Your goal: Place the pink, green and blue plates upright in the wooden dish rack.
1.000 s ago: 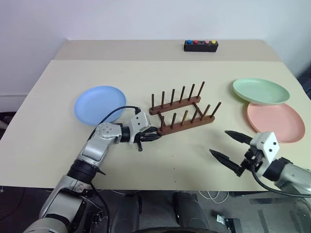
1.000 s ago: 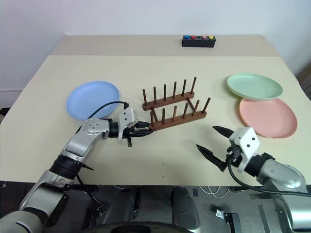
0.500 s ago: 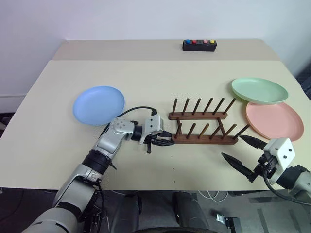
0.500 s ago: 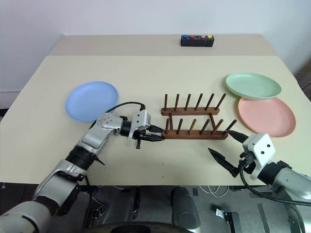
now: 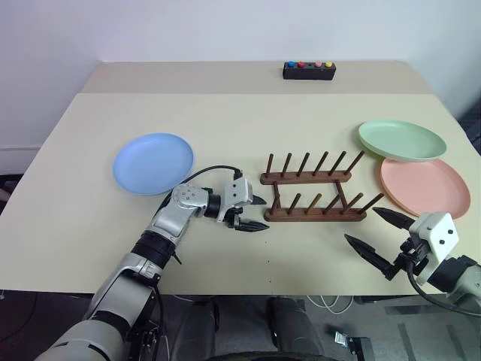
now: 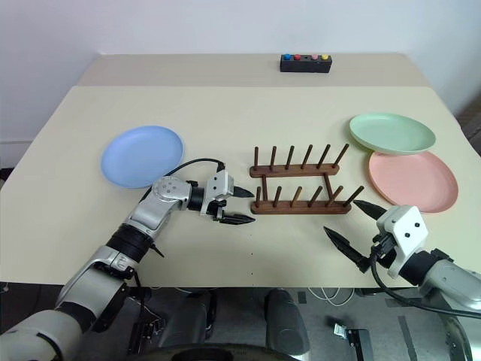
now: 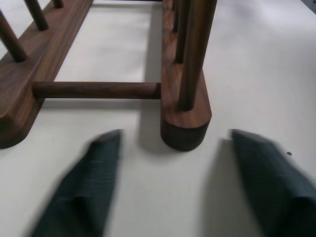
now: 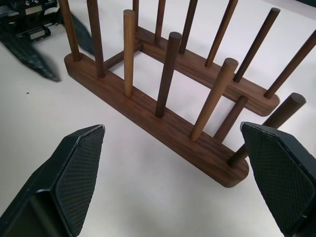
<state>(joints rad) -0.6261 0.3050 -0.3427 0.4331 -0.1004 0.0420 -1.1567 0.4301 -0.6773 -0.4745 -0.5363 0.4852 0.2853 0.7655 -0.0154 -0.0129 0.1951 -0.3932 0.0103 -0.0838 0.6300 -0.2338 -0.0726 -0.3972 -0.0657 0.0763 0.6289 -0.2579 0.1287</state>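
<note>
The wooden dish rack (image 5: 316, 192) is dark brown wood with a smooth, satin finish — grain shows along its rails and round pegs. The blue plate (image 5: 152, 162), green plate (image 5: 402, 140) and pink plate (image 5: 425, 186) look like matt plastic, evenly coloured. The table (image 5: 225, 120) has a smooth, matt beige top. The right gripper (image 8: 173, 192) has black fingers with a fine cross-hatched texture — rubbery-looking pads.

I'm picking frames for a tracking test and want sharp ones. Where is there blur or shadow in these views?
Left wrist view: the left claw's fingers are smeared by blur, while the wooden dish rack stays sharper and casts a soft shadow on the table. Right wrist view: the right claw's fingers and the rack's pegs are crisp. Eye views: even light, no glare.
</note>
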